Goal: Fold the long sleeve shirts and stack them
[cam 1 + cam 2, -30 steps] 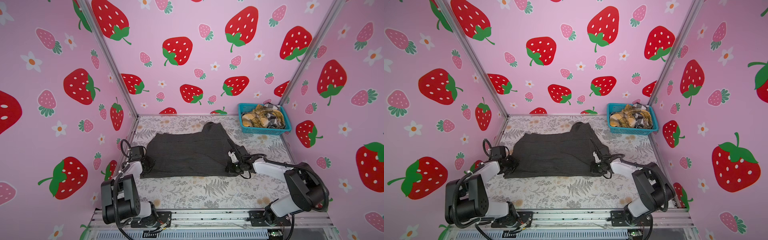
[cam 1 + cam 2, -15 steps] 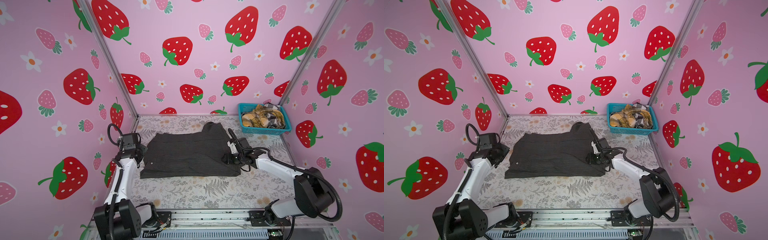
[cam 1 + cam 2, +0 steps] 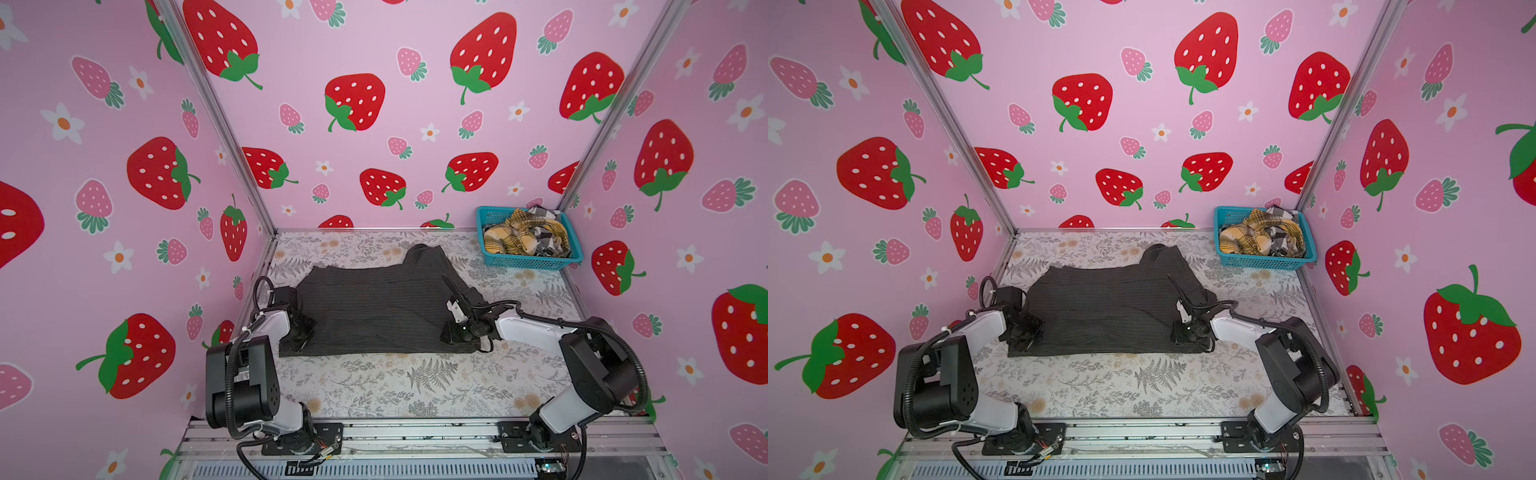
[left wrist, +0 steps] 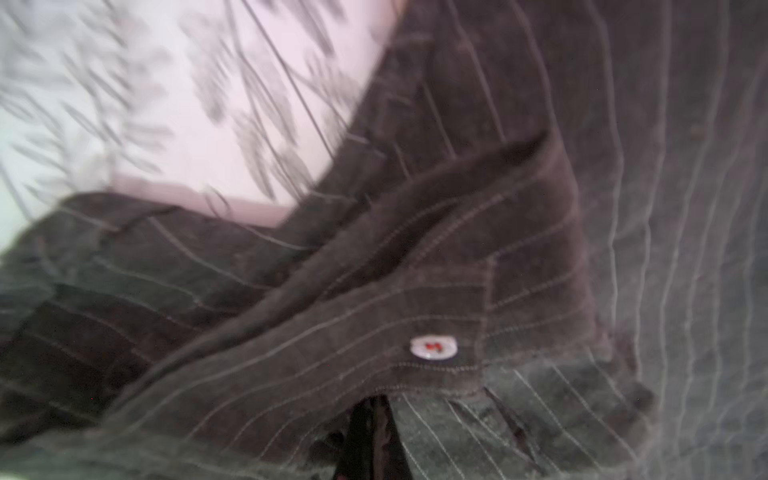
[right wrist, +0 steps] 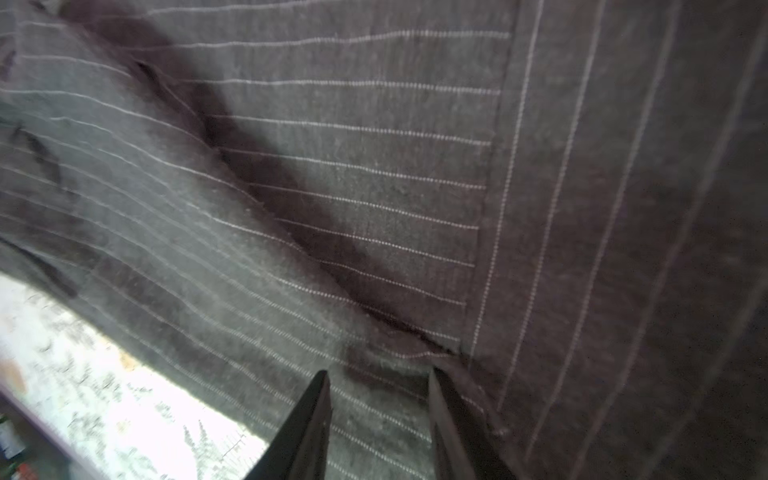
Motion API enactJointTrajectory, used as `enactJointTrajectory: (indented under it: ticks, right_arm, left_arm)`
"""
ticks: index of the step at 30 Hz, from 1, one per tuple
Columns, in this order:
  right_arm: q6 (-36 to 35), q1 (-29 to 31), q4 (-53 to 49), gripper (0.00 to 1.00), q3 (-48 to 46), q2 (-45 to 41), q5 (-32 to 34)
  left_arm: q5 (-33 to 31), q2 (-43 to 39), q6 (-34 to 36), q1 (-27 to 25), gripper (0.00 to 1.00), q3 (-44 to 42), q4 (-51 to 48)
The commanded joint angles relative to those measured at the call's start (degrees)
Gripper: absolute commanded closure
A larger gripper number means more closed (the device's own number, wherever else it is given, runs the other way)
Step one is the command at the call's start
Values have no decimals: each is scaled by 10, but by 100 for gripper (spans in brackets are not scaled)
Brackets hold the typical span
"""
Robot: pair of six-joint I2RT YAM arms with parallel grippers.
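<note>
Dark shirt: the dark striped shirt (image 3: 374, 311) (image 3: 1100, 311) is laid flat in the middle of the table (image 3: 415, 382) (image 3: 1142, 382), spread left to right. A narrower part is stuck out at the far right, toward the basket (image 3: 532, 262) (image 3: 1262, 262). A long crease is seen across the near half.
Other shirts: the yellow plaid shirt (image 3: 511, 239) (image 3: 1246, 239) & the black-white checked shirt (image 3: 544, 216) (image 3: 1281, 214) are bunched together in the basket, w/ the checked one on the far-right side.
Left claw: the left claw (image 3: 297, 336) (image 3: 1023, 332) is set at the dark striped shirt's left edge, near corner. In the wrist view (image 4: 370, 405) it is pressed together, w/ its tips tucked under a cuff hem, so cloth is pinched.
Button: a pale button (image 4: 432, 347) is seen on that cuff, just beside the tips.
Right claw: the right claw (image 3: 451, 334) (image 3: 1181, 334) is set on the shirt's right edge, near corner. In the wrist view (image 5: 376, 374) the fingers (image 5: 307, 424) are spread & laid on the cloth, w/ a small ridge of cloth between them.
Basket: turquoise mesh, placed in the far right corner, well apart from both claws.
Table: fern print; a bare strip is left on the near side.
</note>
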Motion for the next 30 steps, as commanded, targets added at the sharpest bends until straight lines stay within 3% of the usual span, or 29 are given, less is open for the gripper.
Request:
enactJointTrajectory:
  ticks: [1, 6, 10, 16, 19, 23, 25, 28, 30]
  right_arm:
    - [10, -4, -36, 62, -41, 37, 23]
    - [24, 3, -39, 63, -89, -9, 3]
    - [24, 10, -66, 63, -115, -59, -6]
    - [7, 4, -117, 62, -54, -114, -16]
    - [-11, -17, -126, 51, 47, -107, 15]
    - [-43, -82, -105, 34, 179, -26, 41]
    - [-58, -100, -91, 30, 238, 25, 33]
    - [-85, -113, -73, 27, 318, 95, 43]
    - [-98, -122, -51, 25, 347, 125, 37]
  left_arm:
    - [-46, 23, 16, 34, 100, -21, -23]
    - [-67, -35, 16, 44, 100, -52, -63]
    - [-37, -97, 18, 38, 100, -84, -66]
    - [-34, -164, 64, 15, 100, -10, -110]
    - [-20, -157, 119, 15, 75, 87, -115]
    - [-28, -112, 156, 15, 48, 192, -86]
    - [-21, -47, 173, 17, 40, 240, -83]
    - [43, 101, 233, 14, 52, 358, -141]
    - [78, 168, 253, 8, 54, 398, -134]
